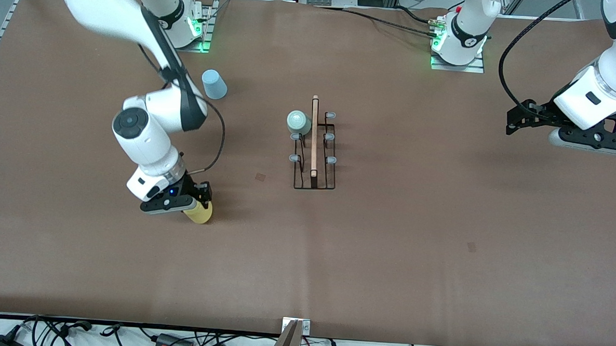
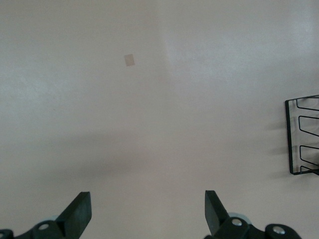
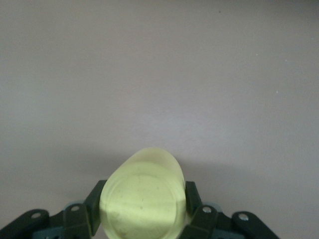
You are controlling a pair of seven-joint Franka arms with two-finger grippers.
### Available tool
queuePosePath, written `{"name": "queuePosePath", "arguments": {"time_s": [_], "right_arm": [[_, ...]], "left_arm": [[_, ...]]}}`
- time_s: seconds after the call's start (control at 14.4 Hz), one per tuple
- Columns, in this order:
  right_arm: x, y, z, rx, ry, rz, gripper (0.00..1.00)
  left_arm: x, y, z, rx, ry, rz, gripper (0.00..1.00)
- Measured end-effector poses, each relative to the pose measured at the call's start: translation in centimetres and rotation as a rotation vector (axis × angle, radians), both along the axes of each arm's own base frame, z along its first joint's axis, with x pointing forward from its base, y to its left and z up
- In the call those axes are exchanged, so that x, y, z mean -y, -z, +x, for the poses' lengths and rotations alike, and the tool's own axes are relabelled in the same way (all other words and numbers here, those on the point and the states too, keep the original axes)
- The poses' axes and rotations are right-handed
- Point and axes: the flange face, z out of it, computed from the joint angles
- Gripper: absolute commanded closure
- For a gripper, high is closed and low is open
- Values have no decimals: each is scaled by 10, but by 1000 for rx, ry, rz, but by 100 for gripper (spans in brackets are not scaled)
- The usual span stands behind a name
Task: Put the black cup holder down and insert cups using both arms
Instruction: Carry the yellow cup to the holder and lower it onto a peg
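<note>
The yellow cup (image 1: 200,213) is being gripped by the right hand (image 1: 192,202) over the worktop (image 1: 388,249) — the left hand (image 2: 147,214) is being held wide open, empty, waiting.

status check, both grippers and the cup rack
Right gripper shut on yellow cup, low at the right arm's end. Left gripper open, waiting. Black cup holder mid-table, pale green cup on a peg; light blue cup loose. Path unobstructed.
</note>
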Motion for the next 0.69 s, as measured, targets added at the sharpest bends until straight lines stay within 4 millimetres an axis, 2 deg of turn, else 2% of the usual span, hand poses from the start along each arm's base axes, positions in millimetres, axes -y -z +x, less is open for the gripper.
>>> {"name": "queuePosePath", "arguments": {"time_s": [0.07,0.21,0.35,0.42,0.56,0.69], "right_arm": [[-21,-23,-9,-7,38,19,100],[-78,-54,-36,-21,117,77,100],[-139,-71,-66,-20,174,115,100],[-162,-74,-80,-8,200,115,100],[-190,-72,-100,14,247,109,100],[-200,-71,-109,11,266,117,100]], "left_arm": [[0,0,0,0,0,0,0],[0,0,0,0,0,0,0],[0,0,0,0,0,0,0],[0,0,0,0,0,0,0],[0,0,0,0,0,0,0],[0,0,0,0,0,0,0]]}}
